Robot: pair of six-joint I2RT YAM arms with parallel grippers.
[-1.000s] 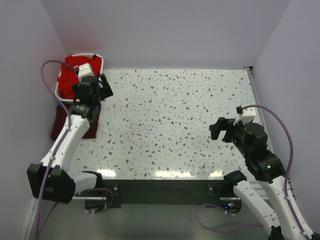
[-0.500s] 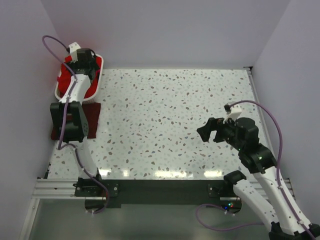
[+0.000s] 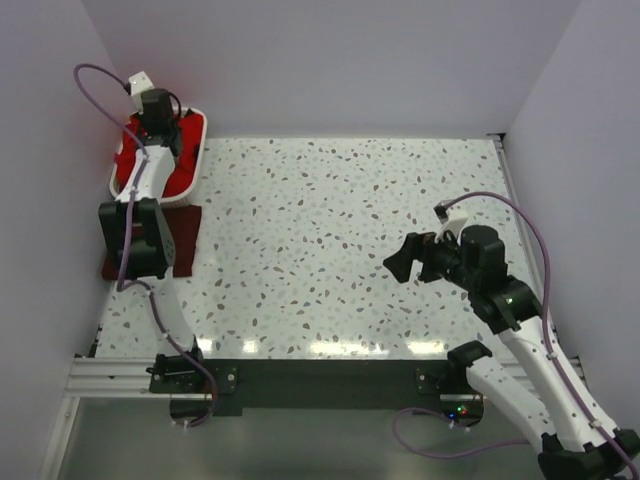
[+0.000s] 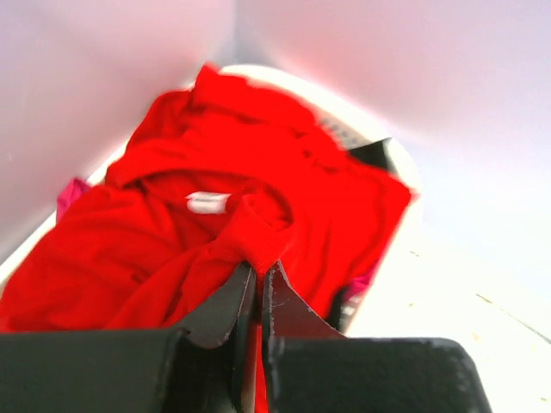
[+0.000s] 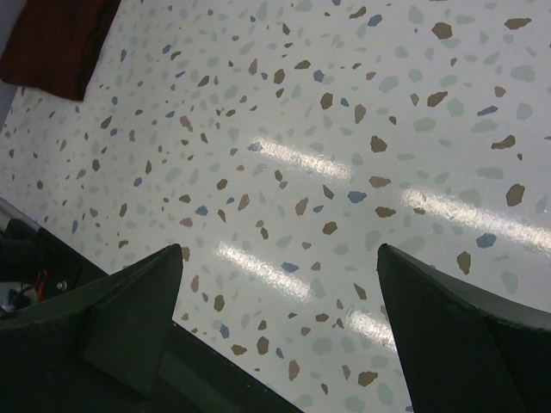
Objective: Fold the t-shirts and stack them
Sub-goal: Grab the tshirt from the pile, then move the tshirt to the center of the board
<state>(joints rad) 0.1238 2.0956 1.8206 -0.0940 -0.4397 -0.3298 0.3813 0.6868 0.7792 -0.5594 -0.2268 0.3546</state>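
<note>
Done: maroon t-shirt [image 3: 183, 232] looks folded, just beside the basket [image 3: 197, 150]
Left gripper [image 4: 256, 282]: pinching red t-shirt [image 4: 172, 232] inside basket
Right gripper [image 5: 277, 267]: spread, empty, well apart from basket
Remaining: red and others unfolded

The bright red t-shirt [image 4: 258, 172] lies crumpled in the white basket [image 4: 349, 129] and fills most of it, its collar and white label facing up. A raised fold just beside the collar is pinched in the closed left pincer [image 4: 259, 274]. Magenta-pink cloth [image 4: 71, 194] peeks from under it at the basket's wall, and a black scrap [image 4: 376, 157] shows at the rim. The dark maroon t-shirt [image 3: 185, 240] lies flat on the counter [image 3: 350, 240], just beside the basket's near side
</note>
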